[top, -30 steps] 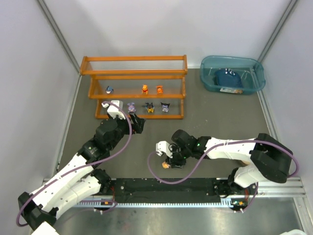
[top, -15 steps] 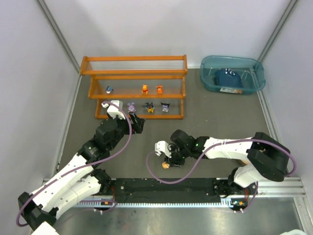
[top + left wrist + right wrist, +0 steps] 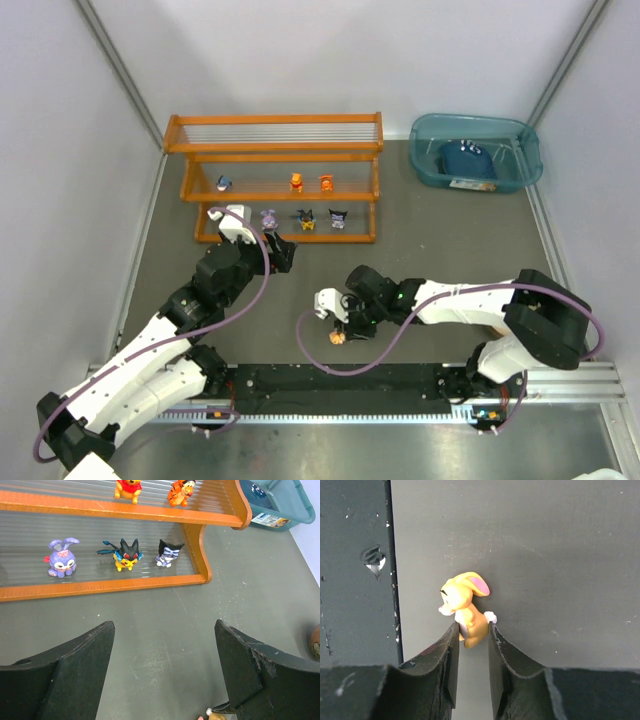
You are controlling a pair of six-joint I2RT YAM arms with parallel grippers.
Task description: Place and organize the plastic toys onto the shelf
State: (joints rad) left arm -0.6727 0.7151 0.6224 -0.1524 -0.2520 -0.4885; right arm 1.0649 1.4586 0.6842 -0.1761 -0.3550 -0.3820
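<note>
A yellow rabbit toy (image 3: pixel 465 607) with a pink ear lies on the grey table near the front edge (image 3: pixel 338 337). My right gripper (image 3: pixel 472 627) is shut on its body, a jaw pressing each side (image 3: pixel 346 325). The orange shelf (image 3: pixel 272 120) stands at the back left. Its middle tier holds a blue toy (image 3: pixel 224 183), an orange bear (image 3: pixel 127 489) and a tiger (image 3: pixel 181 491). A purple bunny (image 3: pixel 62 564), a black-and-yellow figure (image 3: pixel 125 555) and a black-and-white one (image 3: pixel 167 553) stand on the lowest tier. In front of the shelf my left gripper (image 3: pixel 164 625) hangs open and holds nothing.
A teal bin (image 3: pixel 520 140) with a dark blue item (image 3: pixel 465 160) sits at the back right. The black base rail (image 3: pixel 355 570) runs right beside the rabbit toy. Grey walls close in the left and right sides.
The right jaws have narrowed onto the rabbit toy, and the right wrist has edged slightly left and toward the front. The left arm has not moved.
</note>
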